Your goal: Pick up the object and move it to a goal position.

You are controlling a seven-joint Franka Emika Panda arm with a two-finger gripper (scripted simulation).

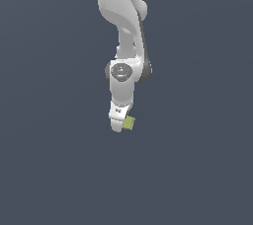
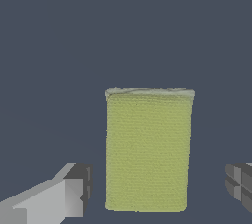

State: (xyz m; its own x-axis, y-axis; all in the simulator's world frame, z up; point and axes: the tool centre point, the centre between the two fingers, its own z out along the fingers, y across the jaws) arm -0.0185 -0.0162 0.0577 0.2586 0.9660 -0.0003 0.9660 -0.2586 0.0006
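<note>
The claw (image 2: 157, 188) stands wide open astride the yellow-green sponge block (image 2: 147, 152), gripping nothing. By this view, closing, lifting and carrying to the goal all remain.

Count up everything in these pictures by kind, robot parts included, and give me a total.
Yellow-green sponge-like block: 1
White robot arm: 1
Pincer, open, one finger each side of the block: 1
Total: 3
</note>
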